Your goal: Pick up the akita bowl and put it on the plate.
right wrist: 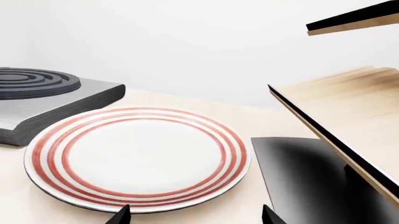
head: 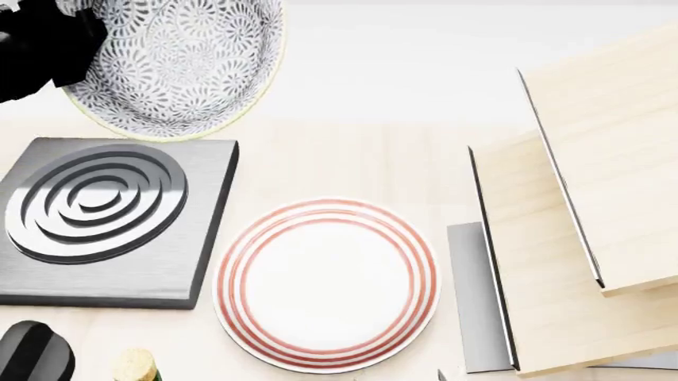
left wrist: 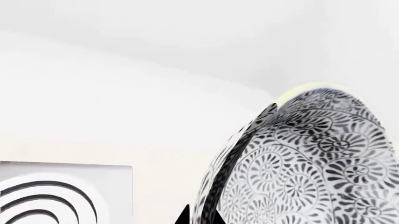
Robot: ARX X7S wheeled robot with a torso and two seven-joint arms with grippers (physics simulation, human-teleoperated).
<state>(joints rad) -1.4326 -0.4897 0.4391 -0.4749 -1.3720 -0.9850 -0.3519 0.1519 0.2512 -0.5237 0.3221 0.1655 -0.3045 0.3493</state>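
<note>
At far left, the left gripper is holding the akita bowl by its rim, lifted and tilted above the burner; a thin rim grip could be slipping as it swings. The plate is lying empty at near centre. The right gripper is hovering beside it, fingers apart.

Grey-black floral akita bowl, red-ringed white plate, perhaps yellowish bowl rim.
</note>
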